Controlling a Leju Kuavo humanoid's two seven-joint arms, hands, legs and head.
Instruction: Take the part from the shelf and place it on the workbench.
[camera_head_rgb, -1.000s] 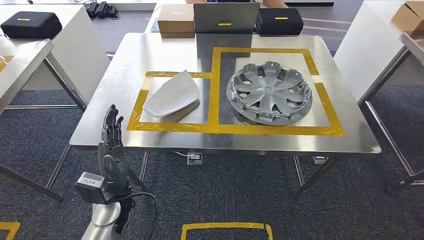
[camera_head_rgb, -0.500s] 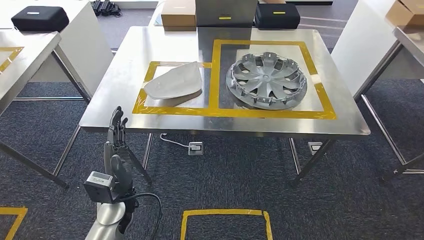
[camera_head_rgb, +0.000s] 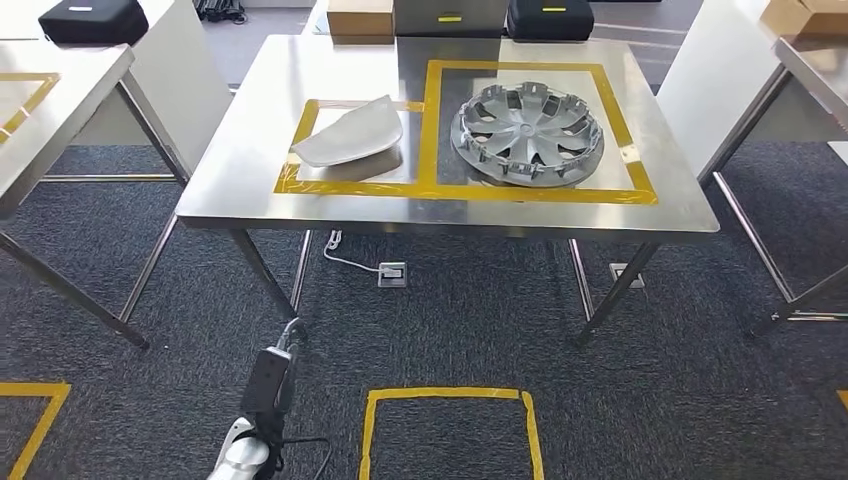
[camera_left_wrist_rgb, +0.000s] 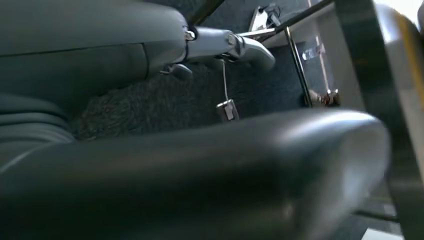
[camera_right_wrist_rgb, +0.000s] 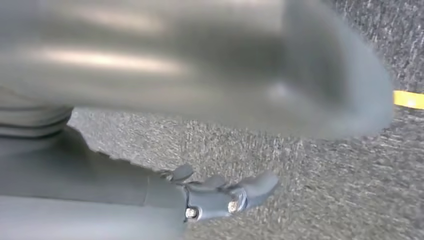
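A white curved part (camera_head_rgb: 348, 133) lies inside the smaller yellow-taped box on the steel workbench (camera_head_rgb: 245, 140). A grey wheel cover (camera_head_rgb: 527, 120) lies in the larger taped box beside it. My left arm (camera_head_rgb: 262, 400) hangs low over the carpet, well short of the workbench. The left wrist view shows my left hand (camera_left_wrist_rgb: 100, 65) with its fingers (camera_left_wrist_rgb: 225, 42) stretched out and nothing in them. My right hand (camera_right_wrist_rgb: 150, 65) hangs above the carpet in the right wrist view, blurred, its fingers (camera_right_wrist_rgb: 225, 195) apart and holding nothing.
Other tables stand to the left (camera_head_rgb: 40, 110) and right (camera_head_rgb: 800, 60). A cardboard box (camera_head_rgb: 360, 17) and a black case (camera_head_rgb: 549, 18) sit at the workbench's far edge. A floor socket (camera_head_rgb: 392, 273) with a cable lies under it. A yellow tape square (camera_head_rgb: 445, 430) marks the carpet.
The whole picture has shifted, so the camera has moved and the workbench now looks farther off. My left arm has dropped from a raised hand beside the workbench to hanging low.
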